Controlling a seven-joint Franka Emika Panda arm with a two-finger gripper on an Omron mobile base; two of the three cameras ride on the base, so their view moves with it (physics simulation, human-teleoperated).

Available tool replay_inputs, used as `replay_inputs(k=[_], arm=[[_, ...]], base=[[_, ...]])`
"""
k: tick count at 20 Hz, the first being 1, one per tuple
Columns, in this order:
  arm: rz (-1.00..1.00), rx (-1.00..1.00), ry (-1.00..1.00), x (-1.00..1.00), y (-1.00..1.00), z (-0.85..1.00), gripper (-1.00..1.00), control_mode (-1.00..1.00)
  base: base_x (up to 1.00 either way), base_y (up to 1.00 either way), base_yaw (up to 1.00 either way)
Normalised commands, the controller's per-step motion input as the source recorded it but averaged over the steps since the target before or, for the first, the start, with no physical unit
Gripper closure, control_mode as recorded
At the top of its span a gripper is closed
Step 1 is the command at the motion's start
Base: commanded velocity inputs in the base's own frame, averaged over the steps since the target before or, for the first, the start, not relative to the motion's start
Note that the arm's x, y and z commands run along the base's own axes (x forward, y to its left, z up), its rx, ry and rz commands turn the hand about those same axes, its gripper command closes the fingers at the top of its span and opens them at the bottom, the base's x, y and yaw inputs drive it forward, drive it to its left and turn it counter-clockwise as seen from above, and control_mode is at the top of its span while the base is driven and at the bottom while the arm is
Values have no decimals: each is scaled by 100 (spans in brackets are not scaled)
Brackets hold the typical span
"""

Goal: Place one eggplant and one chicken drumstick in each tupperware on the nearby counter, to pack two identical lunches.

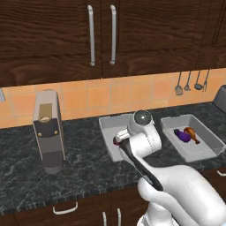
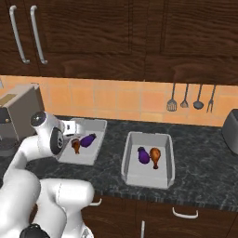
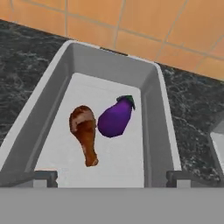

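Hand (image 3: 112, 178) wide open, empty, above left grey plastic tub (image 3: 151, 127) holding brown drumstick (image 3: 85, 133) touching purple eggplant (image 3: 114, 118) on black marbled tabletop (image 3: 26, 61).

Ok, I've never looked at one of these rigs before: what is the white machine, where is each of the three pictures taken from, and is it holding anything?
The white machine is a robot arm on a wheeled base, in a rendered kitchen. Two pictures come from cameras on the base, behind the arm to its left and right. The third looks out from the hand itself; the gripper has its jaws wide open and holds nothing. On the dark marbled counter stand two grey tupperware tubs. The left tub holds a chicken drumstick and an eggplant; the right tub holds a second eggplant and drumstick. A grey coffee machine stands to the left.
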Motion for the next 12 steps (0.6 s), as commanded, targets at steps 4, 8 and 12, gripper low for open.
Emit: replay_inputs(k=[4, 8, 12], arm=[[0, -5, -21, -76, 58, 67, -100, -100], [0, -11, -21, -78, 78, 59, -100, -100], [0, -9, -12, -74, 70, 49, -100, -100]], base=[[0, 0, 0], [0, 0, 0], [0, 0, 0]])
